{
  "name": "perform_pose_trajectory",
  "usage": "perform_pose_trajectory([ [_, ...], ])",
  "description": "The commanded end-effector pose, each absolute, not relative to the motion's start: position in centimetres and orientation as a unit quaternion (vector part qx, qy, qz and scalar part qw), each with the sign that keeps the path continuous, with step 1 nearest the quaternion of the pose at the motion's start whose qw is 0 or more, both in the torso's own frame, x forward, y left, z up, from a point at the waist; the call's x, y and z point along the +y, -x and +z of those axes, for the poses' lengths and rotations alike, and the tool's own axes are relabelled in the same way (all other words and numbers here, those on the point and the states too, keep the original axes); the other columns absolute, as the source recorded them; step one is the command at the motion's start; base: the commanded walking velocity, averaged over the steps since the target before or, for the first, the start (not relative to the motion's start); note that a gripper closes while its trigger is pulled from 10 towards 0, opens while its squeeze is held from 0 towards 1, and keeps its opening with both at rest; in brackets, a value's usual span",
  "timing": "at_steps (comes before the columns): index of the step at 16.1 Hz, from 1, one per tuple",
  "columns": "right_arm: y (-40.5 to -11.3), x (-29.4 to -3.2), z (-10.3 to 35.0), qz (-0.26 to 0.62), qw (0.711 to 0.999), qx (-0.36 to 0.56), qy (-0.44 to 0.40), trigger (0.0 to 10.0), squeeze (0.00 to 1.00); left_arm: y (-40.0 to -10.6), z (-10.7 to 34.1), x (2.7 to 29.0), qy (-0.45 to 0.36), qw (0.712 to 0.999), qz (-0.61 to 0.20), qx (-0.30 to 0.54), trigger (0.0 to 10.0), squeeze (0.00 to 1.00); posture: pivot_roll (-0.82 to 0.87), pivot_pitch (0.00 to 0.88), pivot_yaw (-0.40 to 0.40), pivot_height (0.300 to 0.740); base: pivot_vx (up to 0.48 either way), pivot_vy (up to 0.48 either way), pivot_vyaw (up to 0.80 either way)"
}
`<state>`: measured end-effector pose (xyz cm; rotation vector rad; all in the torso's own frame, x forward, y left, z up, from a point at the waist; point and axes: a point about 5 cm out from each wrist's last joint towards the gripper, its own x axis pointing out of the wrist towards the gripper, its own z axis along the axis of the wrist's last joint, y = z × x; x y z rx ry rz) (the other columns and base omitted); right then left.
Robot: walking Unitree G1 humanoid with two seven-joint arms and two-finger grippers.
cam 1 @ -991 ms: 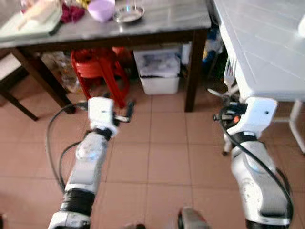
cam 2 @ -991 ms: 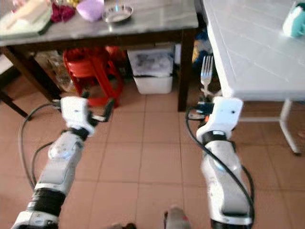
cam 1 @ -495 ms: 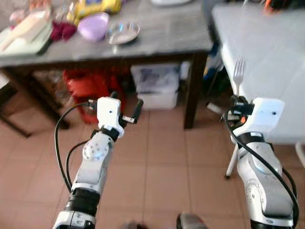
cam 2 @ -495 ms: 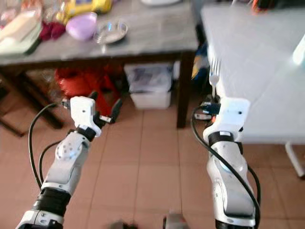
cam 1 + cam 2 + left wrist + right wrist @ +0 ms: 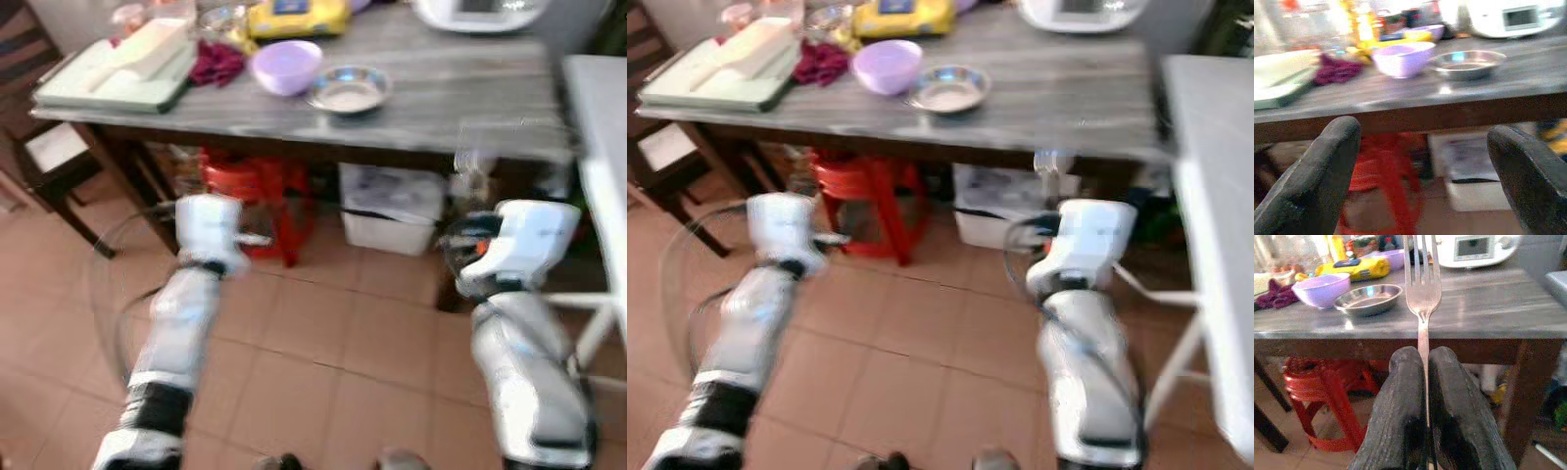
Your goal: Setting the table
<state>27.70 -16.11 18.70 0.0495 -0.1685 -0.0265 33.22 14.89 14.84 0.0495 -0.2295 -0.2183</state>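
Your right gripper [image 5: 1424, 377] pinches the fork [image 5: 1422, 289] upright, prongs above the fingers. Your left gripper [image 5: 1422, 161] is spread wide, facing the table [image 5: 1449, 93].

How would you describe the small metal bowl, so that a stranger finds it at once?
Look at the grey wooden table ahead of the robot. Near its front edge stands a purple bowl, and the metal bowl sits just to its right. It is the shallow, shiny silver one, flatter than its purple neighbour.
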Motion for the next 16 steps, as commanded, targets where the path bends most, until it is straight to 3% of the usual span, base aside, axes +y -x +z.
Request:
perform_pose_trajectory([
  [1, -27.36, -16.88, 19.22, -0.026, 0.995, -0.099, -0.019, 10.0, 0.00, -33.17, 14.80, 14.32, -0.026, 0.986, -0.117, -0.115, 10.0, 0.00, -0.18, 0.196, 0.108, 0.740, 0.330, 0.000, 0.00],
  [4, -27.42, -16.91, 19.28, -0.028, 0.994, -0.101, -0.026, 10.0, 0.00, -32.76, 14.47, 13.93, -0.022, 0.986, -0.122, -0.110, 10.0, 0.00, -0.18, 0.197, 0.107, 0.740, 0.312, 0.000, 0.00],
  [7, -27.44, -16.95, 19.20, -0.029, 0.994, -0.098, -0.031, 10.0, 0.00, -32.73, 14.42, 13.74, -0.022, 0.986, -0.126, -0.109, 10.0, 0.00, -0.18, 0.199, 0.108, 0.740, 0.314, 0.000, -0.63],
  [16, -27.46, -16.96, 19.17, -0.034, 0.994, -0.098, -0.033, 10.0, 0.00, -32.58, 14.18, 13.59, -0.024, 0.986, -0.130, -0.102, 10.0, 0.00, -0.18, 0.205, 0.108, 0.740, 0.314, 0.000, 0.00],
])
